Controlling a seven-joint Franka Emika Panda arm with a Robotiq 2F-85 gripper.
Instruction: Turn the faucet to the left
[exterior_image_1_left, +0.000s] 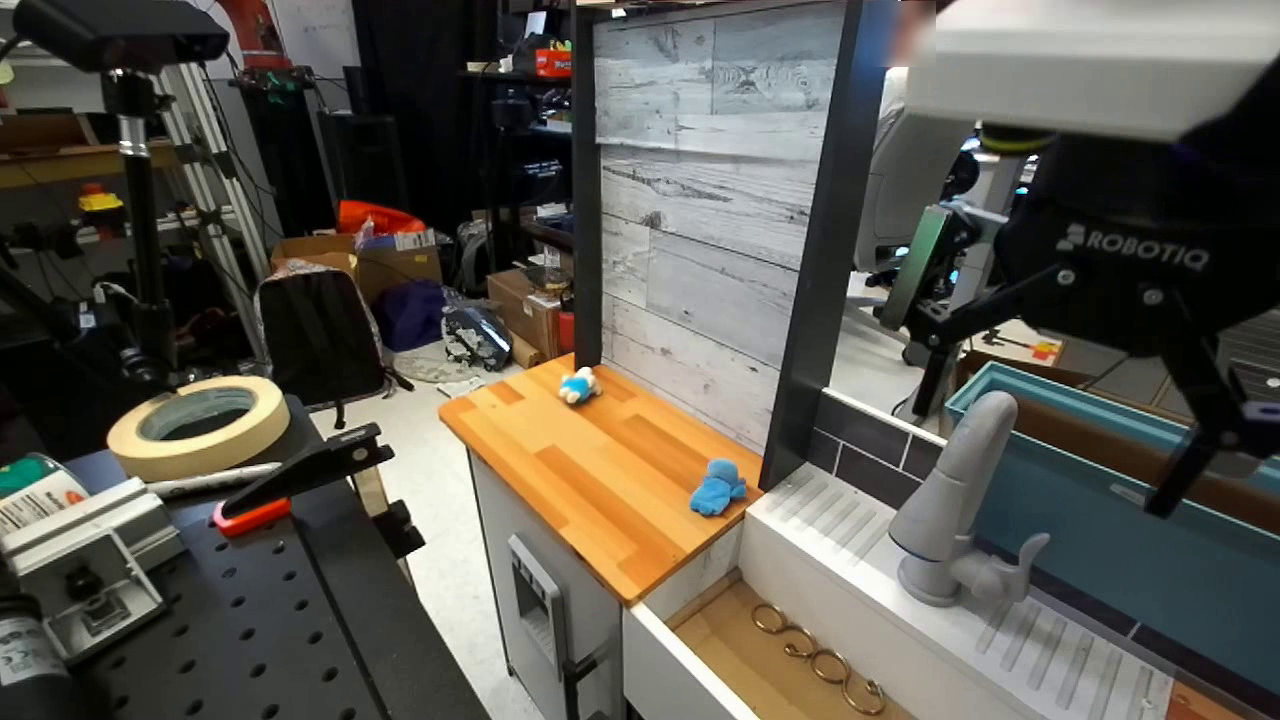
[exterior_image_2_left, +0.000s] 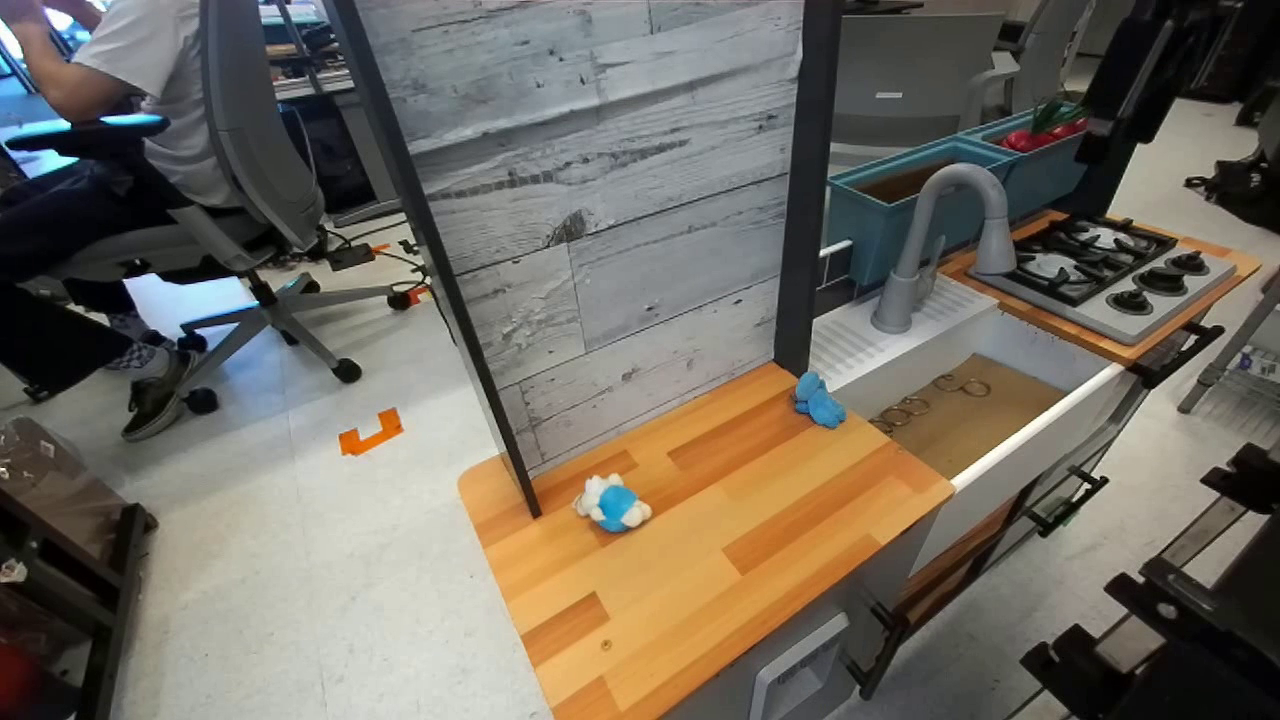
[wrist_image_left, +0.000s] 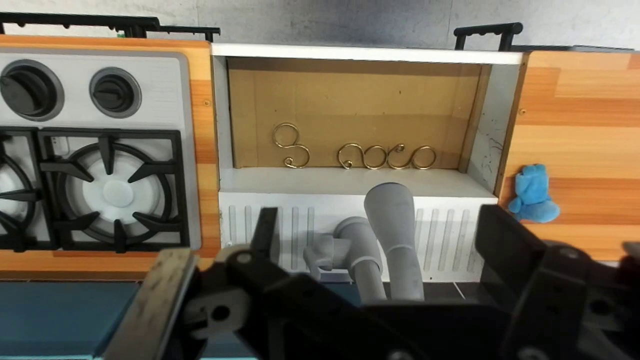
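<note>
A: How are the fingers (wrist_image_left: 505, 245) held?

B: They are spread wide, and a broad gap is shown between the two tips of the gripper (wrist_image_left: 377, 227).

A: Where is the faucet (wrist_image_left: 395, 225) found, then?

B: In the wrist view it is framed within that gap, past the fingertips, mounted on a ribbed white ledge (wrist_image_left: 442, 237). Its small handle (wrist_image_left: 316, 252) is set on the side of the finger nearer the stove (wrist_image_left: 117, 192). In an exterior view the arched spout (exterior_image_1_left: 970, 455) is likewise seen between the fingers.

A: Is it touched by either finger?

B: The fingers are held apart from it. How much space is left cannot fairly be judged, since depth is poorly shown from these angles.

A: What else is placed around them?

B: The stove is spread out beyond the finger on its own side. Just past the opposite finger, a blue soft toy (wrist_image_left: 534, 195) is set on a wooden counter (wrist_image_left: 590, 150). A blue-and-white toy (exterior_image_2_left: 612, 503) is shown in both exterior views, farther from the fingers, toward that counter's far end. Ahead of both tips the white sink (wrist_image_left: 370, 52) is laid out, and curled brass-coloured wires (wrist_image_left: 386, 157) are scattered inside it. Behind the tips, a teal planter (wrist_image_left: 55, 320) is partly covered by the gripper.
</note>
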